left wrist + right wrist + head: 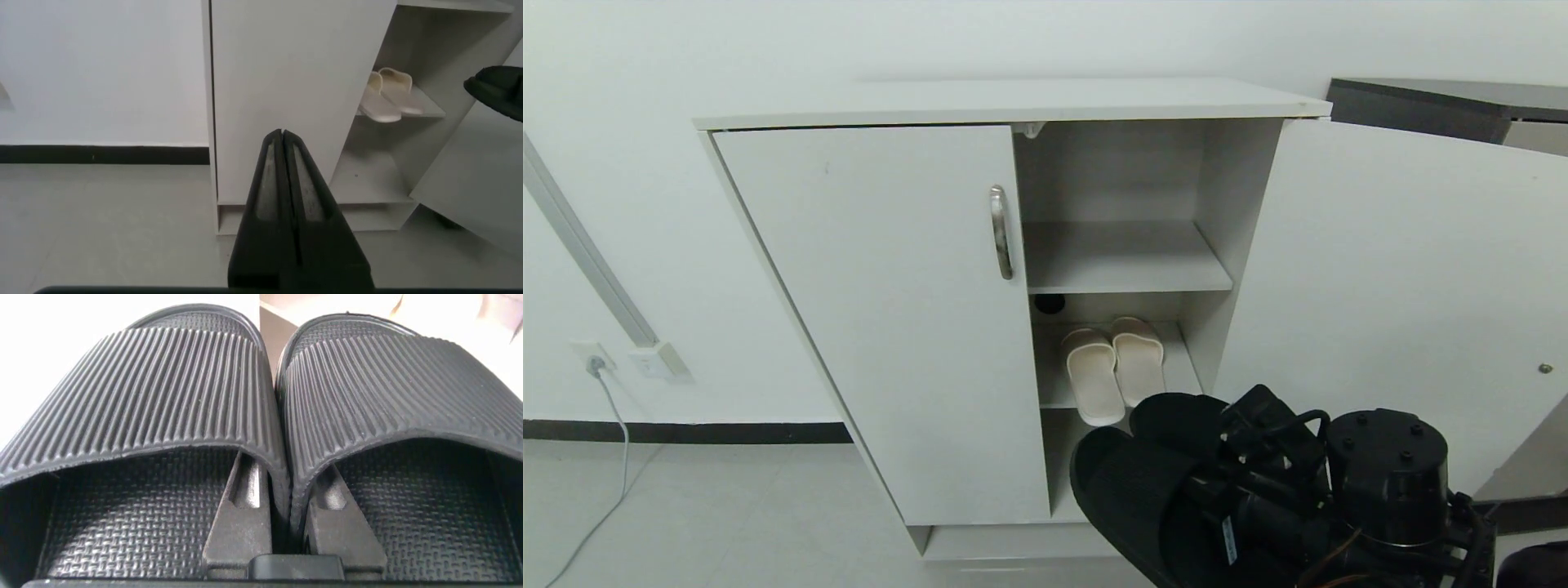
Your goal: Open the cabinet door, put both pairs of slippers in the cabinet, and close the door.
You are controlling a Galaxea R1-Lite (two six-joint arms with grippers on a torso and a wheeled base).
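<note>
– At the right end effector (288,494), what's held?
– A pair of black ribbed rubber slippers (1143,482). One finger is tucked inside each, pinching their inner walls together.
– Where are they?
– Low before the white wooden cabinet (1013,98), facing its open right half. A pair of cream slippers (1112,367) lies on the lower shelf board (1183,371).
– Doors?
– Right white door (1405,286) swung wide; left door (874,327) shut, metal handle (1001,233) upright.
– Left end effector (282,147)?
– Closed on nothing, fingers pressed together, pointing at the shut door, above the grey tiled floor (106,220).
</note>
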